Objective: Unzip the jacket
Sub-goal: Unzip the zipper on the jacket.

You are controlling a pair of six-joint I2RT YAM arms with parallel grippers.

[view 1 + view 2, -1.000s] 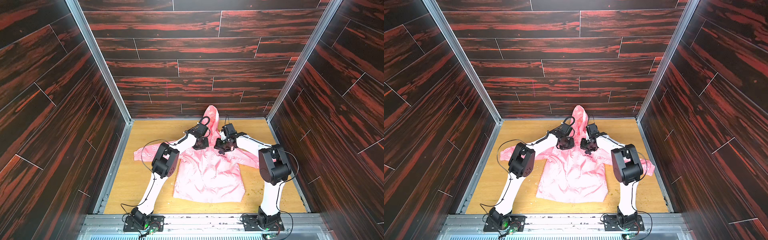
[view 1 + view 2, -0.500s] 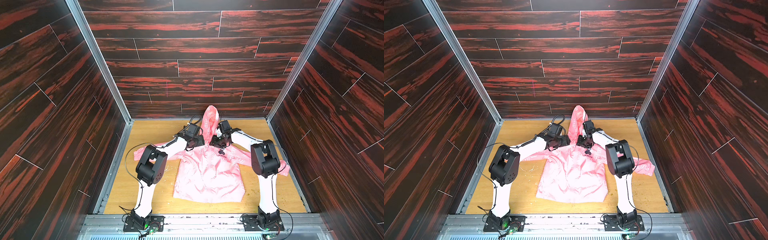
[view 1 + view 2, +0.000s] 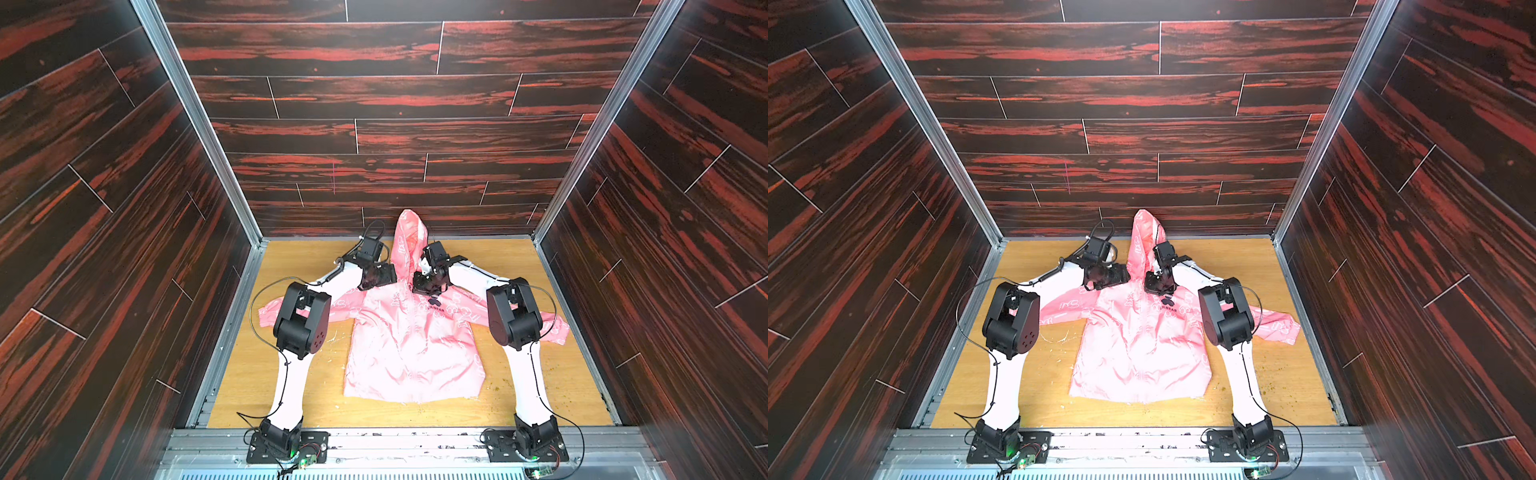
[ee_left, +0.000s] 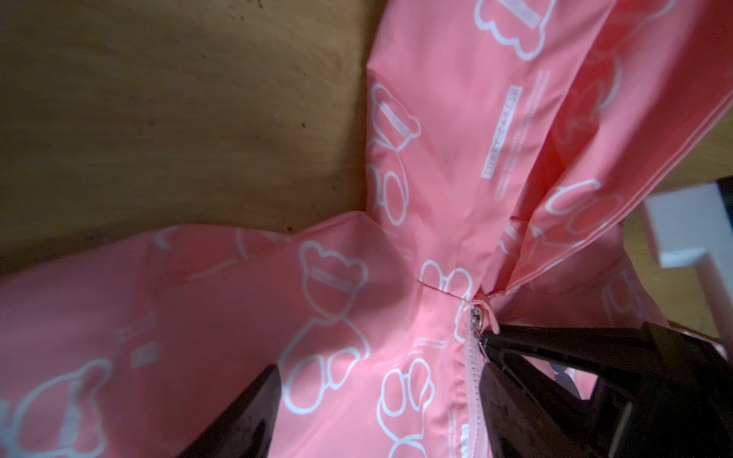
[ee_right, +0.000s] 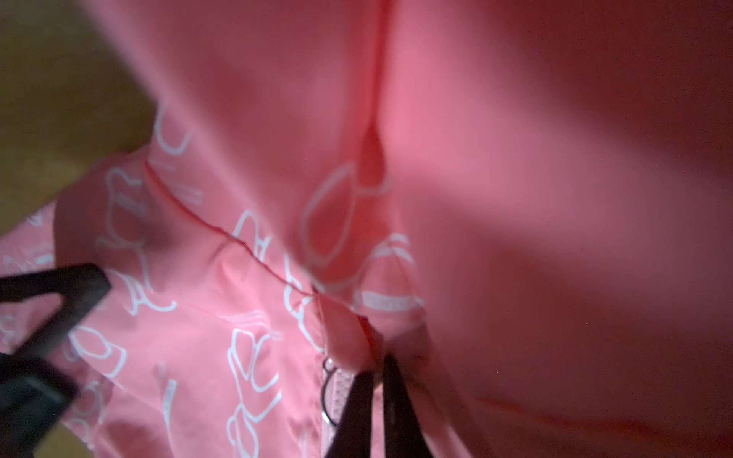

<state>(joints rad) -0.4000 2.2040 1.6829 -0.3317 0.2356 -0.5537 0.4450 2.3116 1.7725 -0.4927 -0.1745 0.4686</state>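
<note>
With the left pincer [image 4: 377,374] wide and empty, the right pincer [image 5: 377,368], shut at the slider [image 4: 474,317] on what I cannot tell, may only drag the jacket [image 3: 411,353].

jacket [image 3: 411,340]: thin pink cloth, glossy, creased, white printed outlines | zip slider [image 4: 474,317]: bright metal | zip tape [image 4: 472,396]: pink woven, matt | bench [image 3: 498,257]: light wood, matt, scuffed | walls [image 3: 395,95]: dark red-black wood-grain panels, slight sheen | frame rail [image 3: 197,120]: bare grey metal
</note>
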